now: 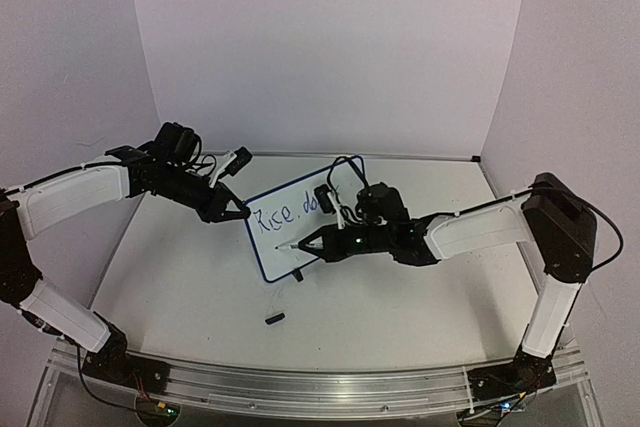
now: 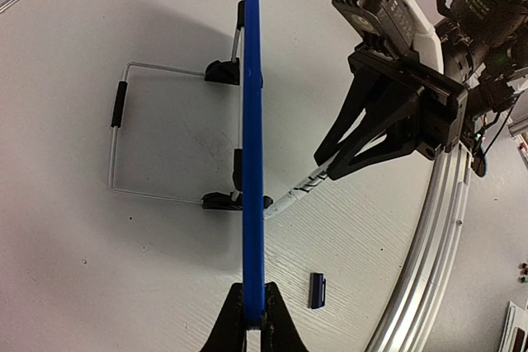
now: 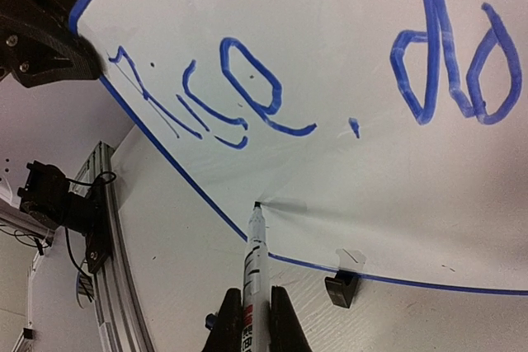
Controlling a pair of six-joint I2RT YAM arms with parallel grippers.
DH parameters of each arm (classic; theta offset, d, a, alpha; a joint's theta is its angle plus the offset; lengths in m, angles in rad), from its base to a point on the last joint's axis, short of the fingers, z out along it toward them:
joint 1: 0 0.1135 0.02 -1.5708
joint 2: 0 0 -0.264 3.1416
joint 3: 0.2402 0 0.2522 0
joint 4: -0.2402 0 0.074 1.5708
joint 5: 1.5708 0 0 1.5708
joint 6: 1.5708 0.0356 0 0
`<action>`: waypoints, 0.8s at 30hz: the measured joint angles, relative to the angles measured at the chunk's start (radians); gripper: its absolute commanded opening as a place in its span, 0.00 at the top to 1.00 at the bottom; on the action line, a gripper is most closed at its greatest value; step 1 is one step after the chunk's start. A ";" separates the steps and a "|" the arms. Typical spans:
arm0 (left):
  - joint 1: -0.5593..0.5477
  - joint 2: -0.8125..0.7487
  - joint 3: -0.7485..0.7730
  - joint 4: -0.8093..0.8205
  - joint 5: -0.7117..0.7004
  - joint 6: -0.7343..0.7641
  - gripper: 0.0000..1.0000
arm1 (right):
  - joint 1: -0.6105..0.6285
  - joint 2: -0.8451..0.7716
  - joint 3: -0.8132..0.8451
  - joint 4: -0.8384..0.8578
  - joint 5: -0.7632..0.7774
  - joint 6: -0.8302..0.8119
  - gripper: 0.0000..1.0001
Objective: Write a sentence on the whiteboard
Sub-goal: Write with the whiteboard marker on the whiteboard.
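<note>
The whiteboard [image 1: 275, 250] stands tilted at mid-table. In the left wrist view it is an edge-on blue line [image 2: 252, 121]. My left gripper [image 1: 235, 212] is shut on its left edge, the frame pinched between the jaws [image 2: 253, 290]. The sentence [image 1: 292, 211] reads "Rice. do" in blue [image 3: 247, 92]. My right gripper [image 1: 325, 240] is shut on a white marker [image 3: 254, 253]. The marker's tip touches the board [image 3: 346, 179] low on the left, below "Rice". From the left wrist the marker [image 2: 297, 194] shows meeting the board.
A dark marker cap [image 1: 276, 318] lies on the table in front of the board [image 2: 318, 290]. A wire stand [image 2: 120, 105] props the board from behind, and a black clip foot [image 3: 342, 288] holds its lower edge. An aluminium rail [image 1: 320, 387] runs along the near edge.
</note>
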 measured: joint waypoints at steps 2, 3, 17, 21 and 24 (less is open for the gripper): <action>0.000 0.000 0.000 0.000 0.000 0.000 1.00 | 0.000 0.000 0.006 0.000 0.000 0.000 1.00; 0.000 0.000 0.000 0.000 0.000 0.000 1.00 | 0.000 0.000 0.008 0.000 0.000 0.000 1.00; 0.000 0.000 0.000 0.000 -0.001 0.000 1.00 | 0.005 0.035 0.036 -0.007 -0.030 -0.004 1.00; 0.000 0.000 0.000 0.000 -0.001 0.000 1.00 | 0.005 0.035 0.036 -0.020 -0.024 -0.011 1.00; 0.000 0.000 0.000 0.000 -0.001 0.000 1.00 | 0.005 0.035 0.036 -0.037 -0.014 -0.019 1.00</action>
